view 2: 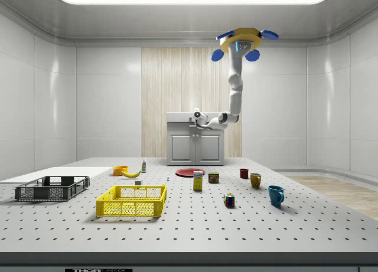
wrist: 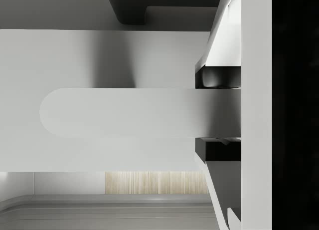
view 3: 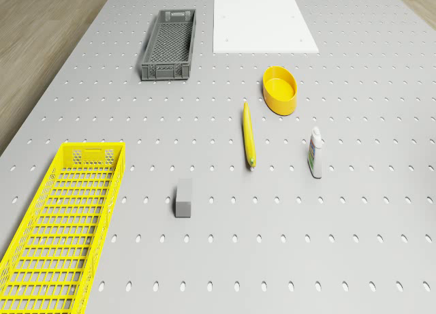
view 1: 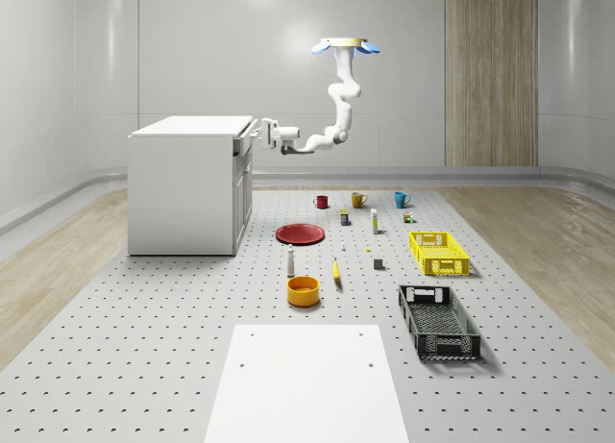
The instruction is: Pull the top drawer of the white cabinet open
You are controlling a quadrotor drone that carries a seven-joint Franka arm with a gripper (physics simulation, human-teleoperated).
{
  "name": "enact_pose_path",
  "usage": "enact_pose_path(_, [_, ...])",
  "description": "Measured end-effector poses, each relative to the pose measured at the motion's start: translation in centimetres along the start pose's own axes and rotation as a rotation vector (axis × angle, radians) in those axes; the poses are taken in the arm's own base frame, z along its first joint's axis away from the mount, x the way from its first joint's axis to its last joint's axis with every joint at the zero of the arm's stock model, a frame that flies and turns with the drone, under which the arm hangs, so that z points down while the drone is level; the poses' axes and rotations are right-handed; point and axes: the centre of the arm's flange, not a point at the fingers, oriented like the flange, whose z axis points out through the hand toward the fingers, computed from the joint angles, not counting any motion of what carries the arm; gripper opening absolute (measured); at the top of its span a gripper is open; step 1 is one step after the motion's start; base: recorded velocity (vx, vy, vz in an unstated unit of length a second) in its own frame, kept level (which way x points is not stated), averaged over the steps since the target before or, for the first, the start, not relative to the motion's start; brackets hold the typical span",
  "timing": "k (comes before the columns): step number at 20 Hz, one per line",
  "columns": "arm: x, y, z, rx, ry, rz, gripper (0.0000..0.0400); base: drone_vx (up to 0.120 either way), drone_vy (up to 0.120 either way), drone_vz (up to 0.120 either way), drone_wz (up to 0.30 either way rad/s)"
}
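The drone (view 1: pixel 346 46) hovers high above the perforated table (view 1: pixel 192 308), over the mugs, its arm reaching down and sideways to the white cabinet (view 1: pixel 183 188). The gripper (wrist: pixel 218 113) sits at the top drawer (view 1: pixel 242 143), and the two black fingertips (wrist: pixel 217 77) pinch the drawer's rounded handle (wrist: pixel 119 113), one on each side. The drawer front juts slightly out from the cabinet face.
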Motion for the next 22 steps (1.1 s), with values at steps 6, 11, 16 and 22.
enact_pose_path(6, [-0.8,0.8,0.2,-0.023,-0.022,0.0,0.0116,0.0,0.0,0.0,0.0])
enact_pose_path(11, [-1.3,1.3,-0.1,-0.035,-0.033,0.005,0.0114,0.0,0.0,0.0,0.0])
enact_pose_path(16, [-1.3,1.3,-0.7,-0.034,-0.033,0.002,0.0112,0.0,0.0,0.0,0.0])
enact_pose_path(22, [-0.6,0.6,-2.2,-0.019,-0.017,0.003,0.0113,0.0,0.0,0.0,0.0])
